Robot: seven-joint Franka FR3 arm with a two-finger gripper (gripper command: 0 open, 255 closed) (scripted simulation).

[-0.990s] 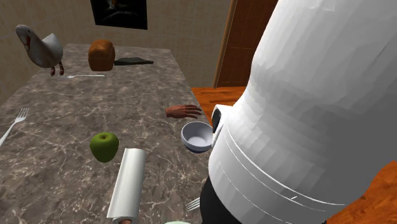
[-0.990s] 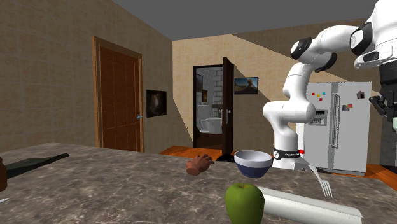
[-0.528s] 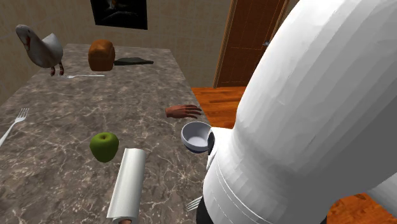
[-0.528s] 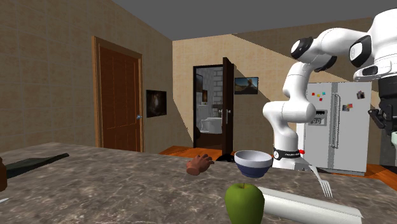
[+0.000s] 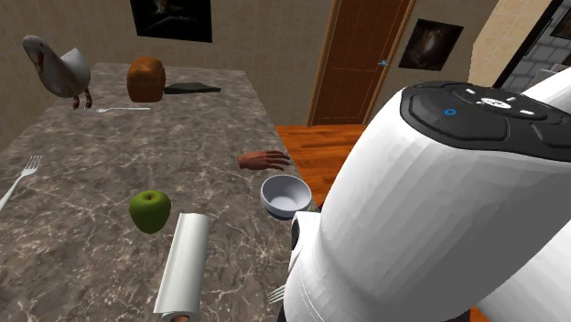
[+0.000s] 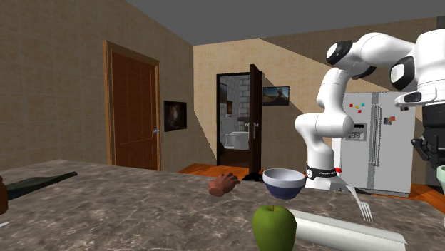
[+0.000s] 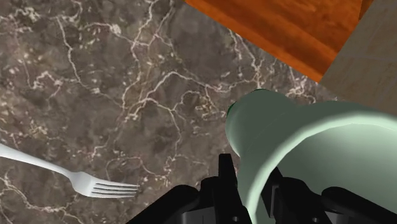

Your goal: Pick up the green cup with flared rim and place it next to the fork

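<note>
A pale green cup (image 7: pixel 299 137) with a flared rim fills the space at my gripper (image 7: pixel 249 175). The two black fingers (image 7: pixel 225 179) are shut on the cup's rim wall, one inside and one outside. Its narrow base points down at the dark marble tabletop (image 7: pixel 114 76). A silver fork (image 7: pixel 95 186) lies on the marble close beside the gripper, tines toward it. In the second exterior view the cup (image 6: pixel 441 175) peeks in at the right edge below the black hand (image 6: pixel 428 139). In the shoulder view the fork's tines (image 5: pixel 275 295) show beside the white arm (image 5: pixel 421 220).
On the table lie a green apple (image 5: pixel 149 209), a white paper roll (image 5: pixel 186 263), a pale blue bowl (image 5: pixel 285 195), a brown hand-shaped thing (image 5: pixel 263 160), a loaf (image 5: pixel 145 79), a bird figure (image 5: pixel 57 67) and two more forks (image 5: pixel 20 179). The table edge and orange floor (image 7: pixel 280 25) lie beyond the cup.
The arm has swung and the hand has come down at the second exterior view's right edge, bringing the cup lower with it. Nothing on the table has moved.
</note>
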